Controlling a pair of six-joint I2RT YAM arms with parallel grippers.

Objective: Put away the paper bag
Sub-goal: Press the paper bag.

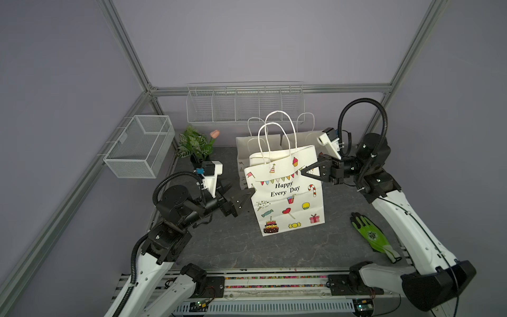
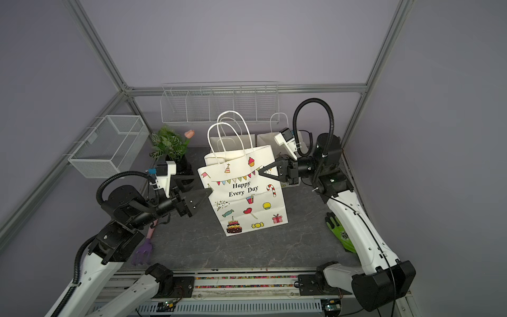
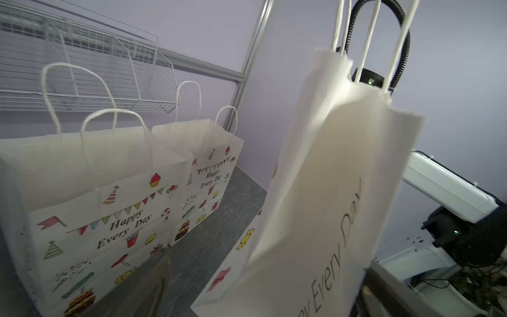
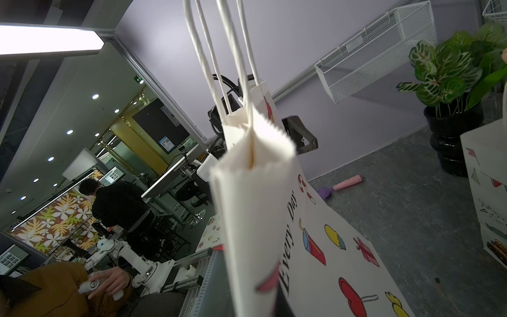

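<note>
Landmark: wire rack [image 1: 244,105] on the rear wall. All positions below are given from it.
Task item: paper bag [image 1: 285,197] [image 2: 244,197], white, printed "Happy Every Day". It is not pressed flat, with its mouth partly open and both handle loops standing up.
Task item position: over the dark table [image 1: 247,247], in front of the wire rack's right half and further forward than the bags below the rack. It is upright with a slight lean. Whether its base rests on the table cannot be confirmed.
Right side: right gripper [image 1: 301,173] is in front of the rack's right end. Its jaws are closed tight and pinch the paper bag's upper right edge.
Left side: left gripper [image 1: 242,188] is in front of the rack's left half. Its jaws are spread as wide as they go and grip nothing. In the left wrist view the paper bag [image 3: 315,192] lies between the spread fingers, unclamped.
Spare stock: two matching spare bags [image 3: 90,197] [image 3: 203,175] stand open and side by side just below the wire rack, behind the paper bag.
Greenery: potted plant [image 1: 194,145] stands on the table below the rack's left end.
Side storage: mesh basket [image 1: 140,145] hangs on the side rail, left of the wire rack.
Loose item one: green glove [image 1: 373,236] lies flat, well forward of the rack's right end, beside the right arm.
Loose item two: purple rake [image 2: 144,251] with a pink handle lies well forward of the rack's left end, partly under the left arm.
</note>
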